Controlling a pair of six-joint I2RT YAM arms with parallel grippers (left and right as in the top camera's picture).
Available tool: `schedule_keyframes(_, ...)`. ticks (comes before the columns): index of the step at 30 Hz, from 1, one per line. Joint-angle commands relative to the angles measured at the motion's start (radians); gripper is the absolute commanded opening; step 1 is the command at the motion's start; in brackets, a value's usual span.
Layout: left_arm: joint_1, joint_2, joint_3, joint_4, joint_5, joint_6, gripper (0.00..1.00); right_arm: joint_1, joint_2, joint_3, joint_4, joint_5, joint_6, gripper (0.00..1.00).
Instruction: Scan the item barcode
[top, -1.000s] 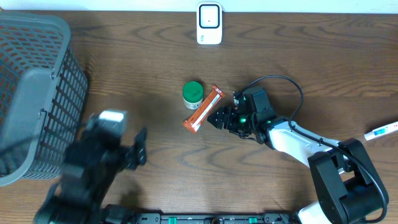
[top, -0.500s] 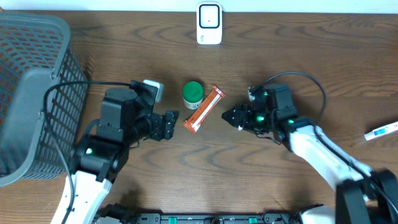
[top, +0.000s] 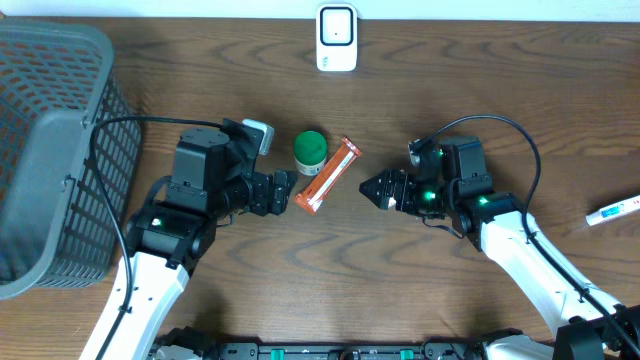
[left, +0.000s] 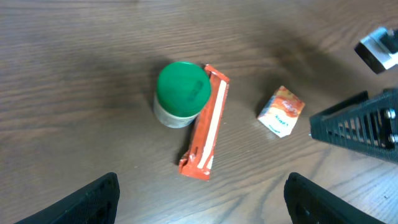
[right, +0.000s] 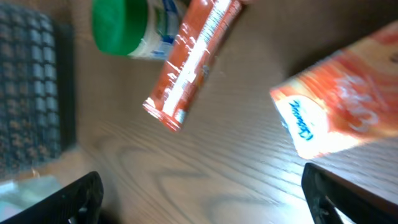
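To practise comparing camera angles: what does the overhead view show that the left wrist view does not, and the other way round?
Only overhead: the gray basket at the left edge, the white scanner at the top, and a white tube at the right edge.
Only left wrist: a small orange carton lying on the table, which cannot be made out overhead.
Both: the green-lidded jar with the long orange packet beside it, on the wooden table.

At the centre of the tabletop (top: 480, 90), the gap between the left hand (top: 284, 192) and the right hand (top: 370, 187) is blocked by an orange packet (top: 328, 176) just beside a green-lidded jar (top: 310, 151), and by a small orange carton (left: 282, 109); open wood is left toward the far edge, up to a white scanner (top: 337, 38).
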Motion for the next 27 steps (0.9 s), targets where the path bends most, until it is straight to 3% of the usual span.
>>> schedule_keyframes(1, 0.038, -0.036, -0.003, -0.010, -0.007, -0.023, 0.85, 0.022, -0.007, 0.068, -0.069, 0.109, -0.101, 0.99)
schedule_keyframes(7, 0.116, -0.143, -0.003, -0.077, -0.131, -0.062, 0.86, 0.064, 0.031, 0.231, -0.172, 0.239, -0.171, 0.99)
schedule_keyframes(15, 0.150, -0.192, -0.003, -0.148, -0.135, -0.058, 0.86, 0.070, 0.234, 0.414, -0.296, 0.222, -0.166, 0.98)
schedule_keyframes(20, 0.150, -0.166, -0.003, -0.150, -0.135, -0.058, 0.86, 0.090, 0.285, 0.417, -0.213, -0.037, -0.185, 0.98)
schedule_keyframes(27, 0.150, -0.160, -0.003, -0.151, -0.135, -0.058, 0.86, 0.197, 0.316, 0.417, -0.049, -0.048, -0.140, 0.99)
